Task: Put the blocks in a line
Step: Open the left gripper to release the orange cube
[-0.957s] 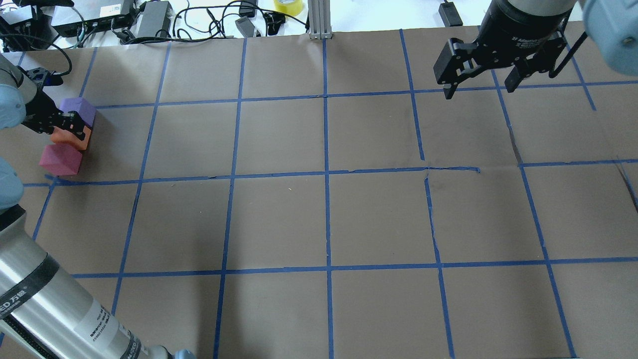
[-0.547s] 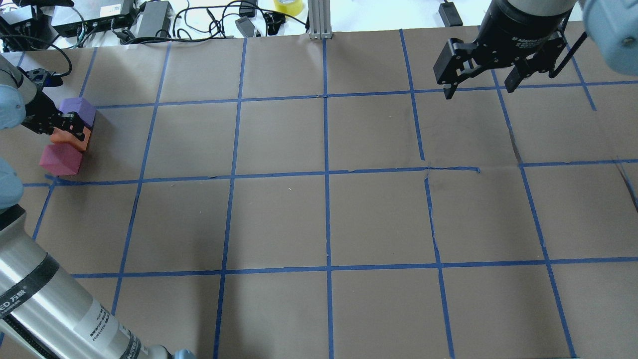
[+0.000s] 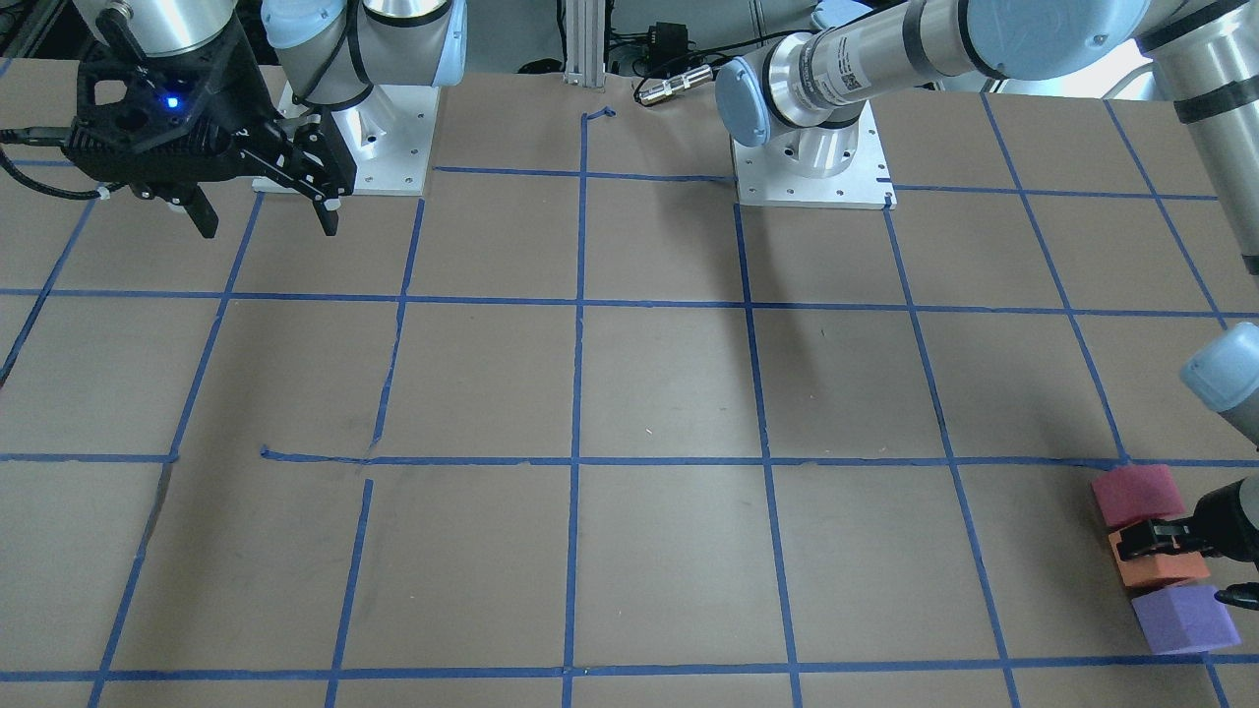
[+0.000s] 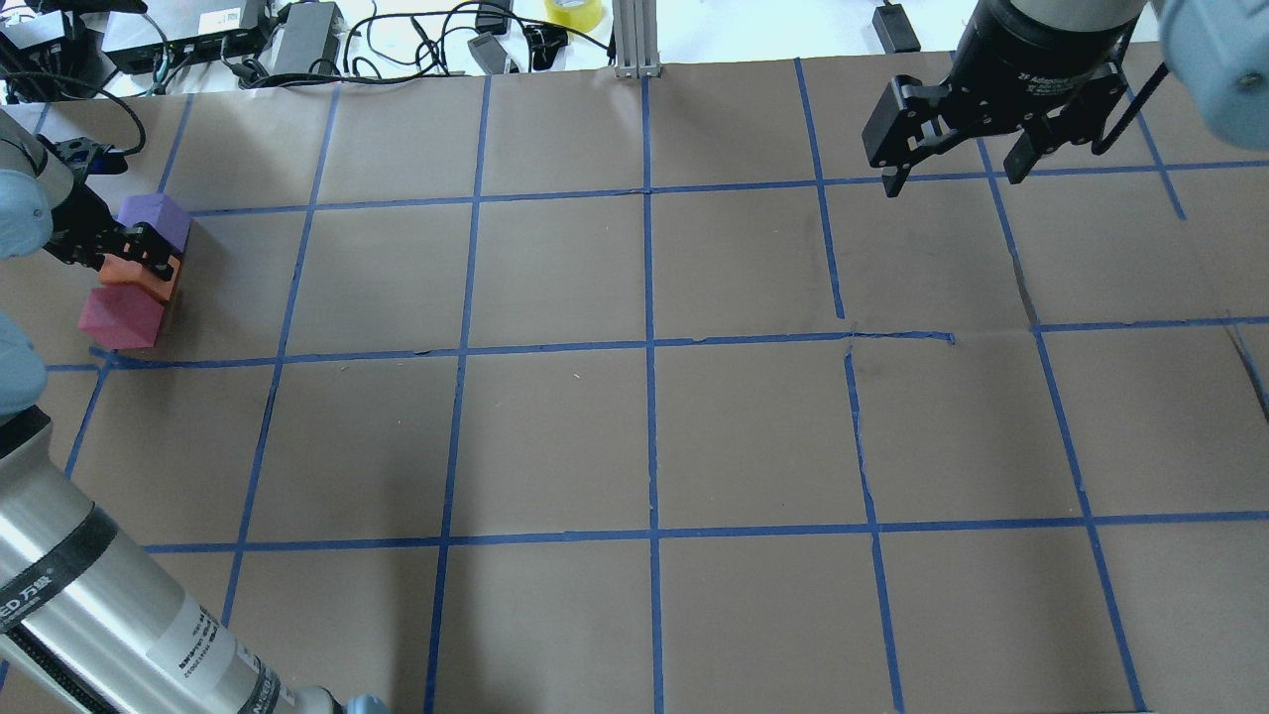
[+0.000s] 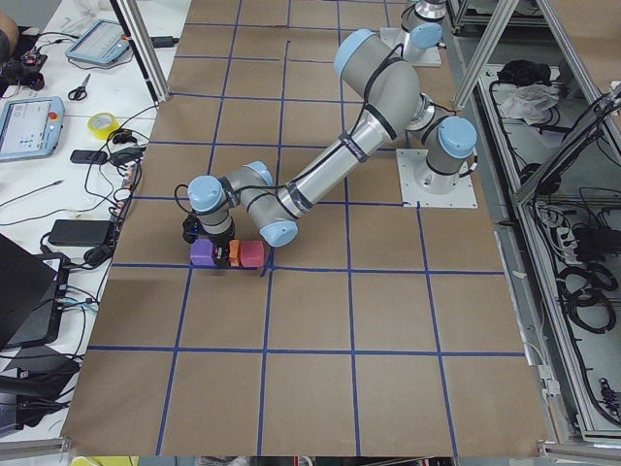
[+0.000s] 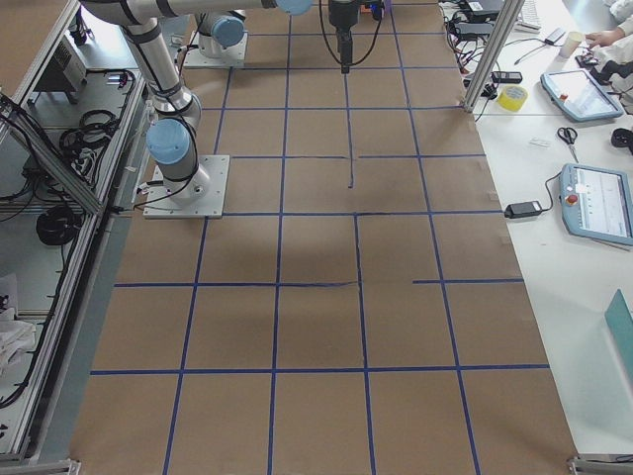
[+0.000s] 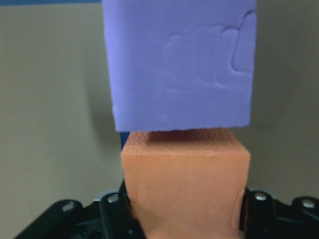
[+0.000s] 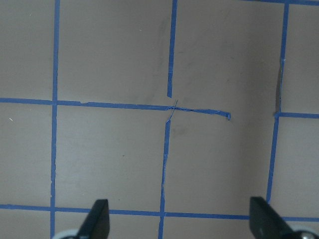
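Three blocks lie in a row at the table's far left: purple (image 4: pixel 157 216), orange (image 4: pixel 164 283) and reddish-pink (image 4: pixel 121 317). They also show in the front view as pink (image 3: pixel 1136 495), orange (image 3: pixel 1161 568) and purple (image 3: pixel 1183 619). My left gripper (image 4: pixel 144 256) is low over the row, opening around the orange block. In the left wrist view the orange block (image 7: pixel 184 184) sits between the pads and the purple block (image 7: pixel 179 64) touches its far face. My right gripper (image 4: pixel 954 178) hangs open and empty above the far right of the table; it also shows in the front view (image 3: pixel 269 226).
Cables, power bricks and a yellow tape roll (image 4: pixel 573 10) lie beyond the far edge. An aluminium post (image 4: pixel 634 40) stands at the far middle. The two arm bases (image 3: pixel 811 167) are bolted on the robot's side. Blue tape marks a grid on the brown paper.
My left gripper has opened wider, still around the orange block. The right arm has not moved.
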